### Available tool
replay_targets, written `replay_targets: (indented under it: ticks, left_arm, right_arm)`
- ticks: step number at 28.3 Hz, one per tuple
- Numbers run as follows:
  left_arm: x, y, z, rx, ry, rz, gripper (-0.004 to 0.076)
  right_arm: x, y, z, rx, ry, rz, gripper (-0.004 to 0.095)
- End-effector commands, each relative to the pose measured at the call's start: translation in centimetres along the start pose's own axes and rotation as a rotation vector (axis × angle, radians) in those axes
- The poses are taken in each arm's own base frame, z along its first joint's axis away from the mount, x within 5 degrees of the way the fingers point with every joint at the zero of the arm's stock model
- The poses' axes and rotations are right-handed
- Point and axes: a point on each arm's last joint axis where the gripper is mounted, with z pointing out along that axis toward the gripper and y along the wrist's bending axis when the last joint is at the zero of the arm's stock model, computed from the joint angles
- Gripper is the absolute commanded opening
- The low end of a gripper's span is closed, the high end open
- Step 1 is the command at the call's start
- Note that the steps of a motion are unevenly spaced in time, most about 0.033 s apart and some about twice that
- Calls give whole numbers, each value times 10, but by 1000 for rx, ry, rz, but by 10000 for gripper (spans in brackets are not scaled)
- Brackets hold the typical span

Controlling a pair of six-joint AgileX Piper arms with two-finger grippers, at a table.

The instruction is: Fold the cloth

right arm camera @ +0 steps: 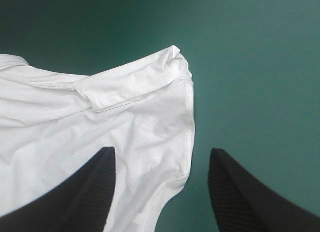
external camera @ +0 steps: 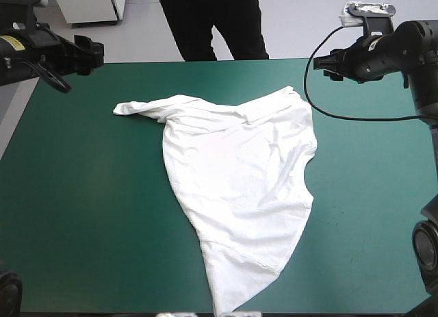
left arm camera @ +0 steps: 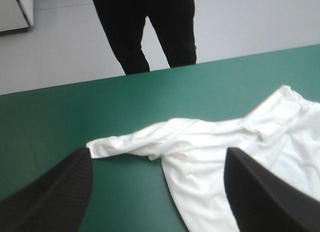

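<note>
Now seeing the T-shirt [external camera: 239, 187] lying spread and wrinkled on the middle of the table [external camera: 75, 214], reaching from near the far edge to the near edge, with one sleeve [external camera: 137, 109] pointing toward the left side. Holding the left gripper [left arm camera: 157, 157] raised near the far left corner, spread wide, facing the sleeve. Holding the right gripper [right arm camera: 161, 154] raised near the far right corner, also spread, looking down on the T-shirt's far right corner, apart from it.

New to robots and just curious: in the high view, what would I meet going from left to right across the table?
Left gripper → T-shirt → right gripper.
</note>
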Motion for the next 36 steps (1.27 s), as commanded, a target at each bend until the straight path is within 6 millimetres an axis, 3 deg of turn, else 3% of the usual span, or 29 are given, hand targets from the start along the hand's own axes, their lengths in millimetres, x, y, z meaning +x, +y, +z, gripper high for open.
replay_targets:
  ticks: [1,4,9,16,27,36]
  left_arm:
    - [21,-24,-11,27,77,60,490]
    - [52,-58,-4,106,186,75,473]
    - [92,-93,20,177,361,63,473]
    - [150,-132,42,145,552,144,473]
    - [210,-187,49,224,717,73,473]
    - [261,-227,60,257,845,193,473]
  right_arm:
    - [4,2,-35,-4,-67,-11,512]
    - [16,-1,-29,12,-17,-8,513]
    - [24,-3,-18,20,33,-3,513]
    - [24,-4,-18,31,35,-6,513]
    - [24,-5,-18,40,35,-10,513]
    - [24,-5,-18,40,35,-6,513]
